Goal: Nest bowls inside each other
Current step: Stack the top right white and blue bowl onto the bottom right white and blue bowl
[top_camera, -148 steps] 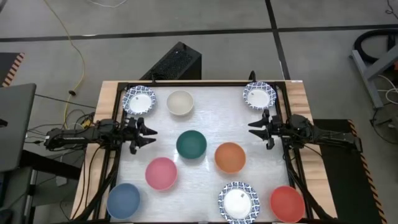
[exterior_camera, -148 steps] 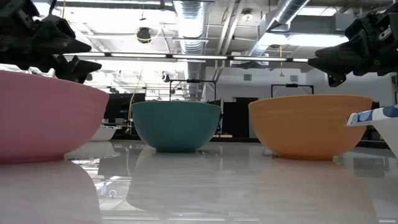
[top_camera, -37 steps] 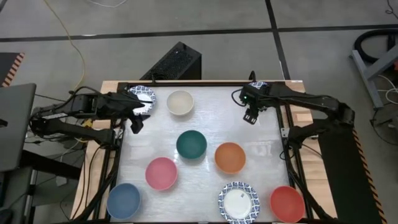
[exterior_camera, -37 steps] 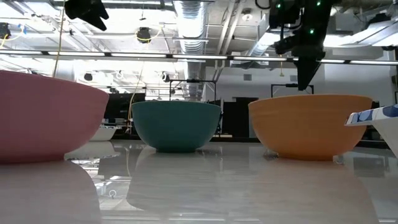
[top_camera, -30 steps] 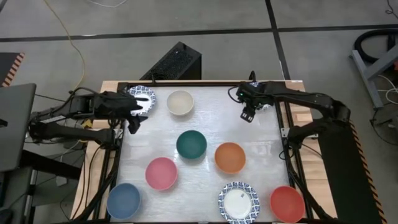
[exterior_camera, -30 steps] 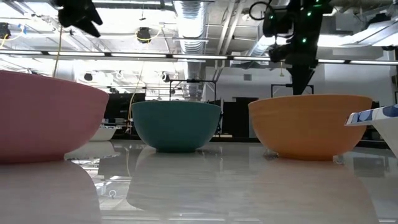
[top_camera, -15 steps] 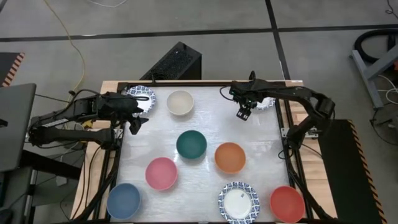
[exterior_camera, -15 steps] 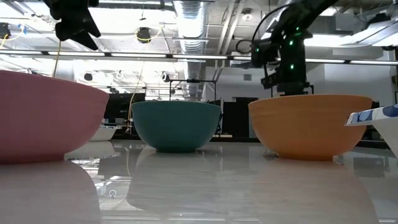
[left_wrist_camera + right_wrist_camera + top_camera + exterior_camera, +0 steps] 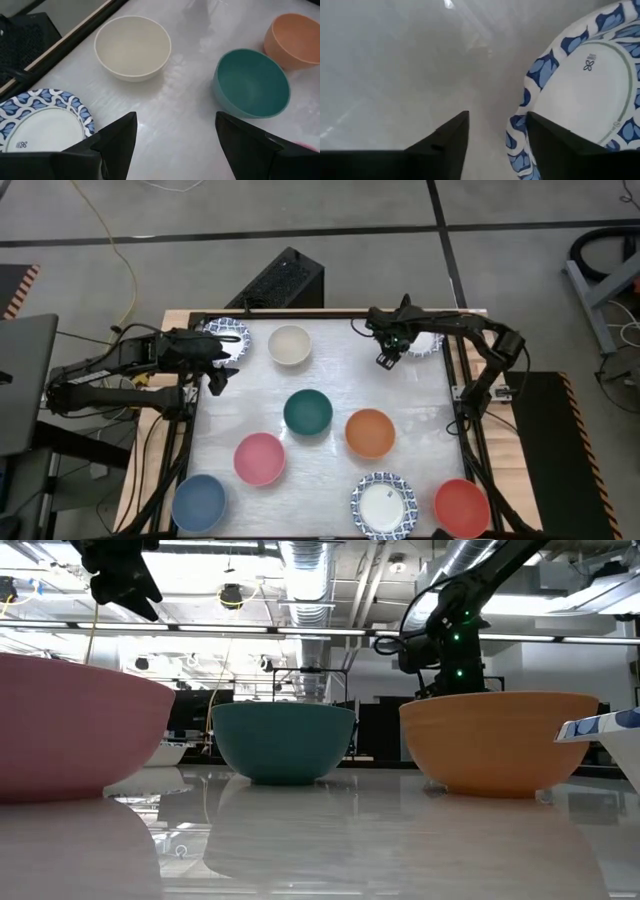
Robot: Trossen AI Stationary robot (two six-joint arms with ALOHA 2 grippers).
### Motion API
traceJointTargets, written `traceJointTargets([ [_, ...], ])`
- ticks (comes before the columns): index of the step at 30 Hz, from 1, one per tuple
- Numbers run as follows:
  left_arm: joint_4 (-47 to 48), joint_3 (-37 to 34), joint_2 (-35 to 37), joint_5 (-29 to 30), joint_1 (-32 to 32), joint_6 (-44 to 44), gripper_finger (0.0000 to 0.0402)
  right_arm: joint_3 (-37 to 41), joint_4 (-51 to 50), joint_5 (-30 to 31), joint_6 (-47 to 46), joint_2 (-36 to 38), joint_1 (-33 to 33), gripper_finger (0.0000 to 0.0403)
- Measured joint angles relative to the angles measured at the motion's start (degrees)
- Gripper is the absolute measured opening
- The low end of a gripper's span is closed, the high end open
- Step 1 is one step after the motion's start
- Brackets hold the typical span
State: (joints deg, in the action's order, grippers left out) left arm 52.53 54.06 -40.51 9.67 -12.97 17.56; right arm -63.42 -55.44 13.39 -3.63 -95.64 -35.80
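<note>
Several bowls stand on the white table. Cream [image 9: 290, 345] is at the far side, dark green [image 9: 308, 412] and orange [image 9: 370, 432] in the middle, and pink [image 9: 260, 458], blue [image 9: 199, 502], red [image 9: 462, 506] and a blue-patterned one [image 9: 383, 505] near the front. My right gripper [image 9: 497, 117] is open and points down at the far-right patterned bowl [image 9: 585, 85], with that bowl's left rim [image 9: 514, 131] between its fingers. My left gripper [image 9: 175, 120] hangs open above the far-left patterned bowl [image 9: 45, 120]. My right gripper comes from above with one finger [image 9: 545, 135] over the inside of the far-right patterned bowl and the other finger [image 9: 452, 132] outside it, over bare table. Whether either finger touches the rim I cannot tell. The bowl stands upright on the table.
The dark frame rail [image 9: 330, 315] runs along the table's far edge, close behind the right arm [image 9: 470, 330]. Bare table lies between the cream bowl and my right gripper [image 9: 384, 359]. In the low view the orange bowl [image 9: 500, 740] hides the right gripper's fingers.
My right gripper has gone down and toward the table's far side, tipping more steeply downward, and has come over the left rim of the far-right patterned bowl. In the low view it has sunk behind the orange bowl. No bowl has moved.
</note>
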Motion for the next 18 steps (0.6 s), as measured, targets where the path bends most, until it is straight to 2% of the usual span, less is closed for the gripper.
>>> traceJointTargets([
  [8,0.0,0.0,0.02,1.68,0.0,0.03,0.0258,0.0,-0.76,-0.32,-2.15,0.46,0.14,0.0022],
  [13,0.0,0.0,0.02,3.4,0.0,0.07,0.0258,0.0,-1.46,-0.36,-2.56,4.08,2.14,0.0014],
  [18,-0.02,0.0,0.02,4.72,0.0,0.09,0.0258,0.0,-2.99,-0.27,-4.49,11.42,5.08,0.0006],
])
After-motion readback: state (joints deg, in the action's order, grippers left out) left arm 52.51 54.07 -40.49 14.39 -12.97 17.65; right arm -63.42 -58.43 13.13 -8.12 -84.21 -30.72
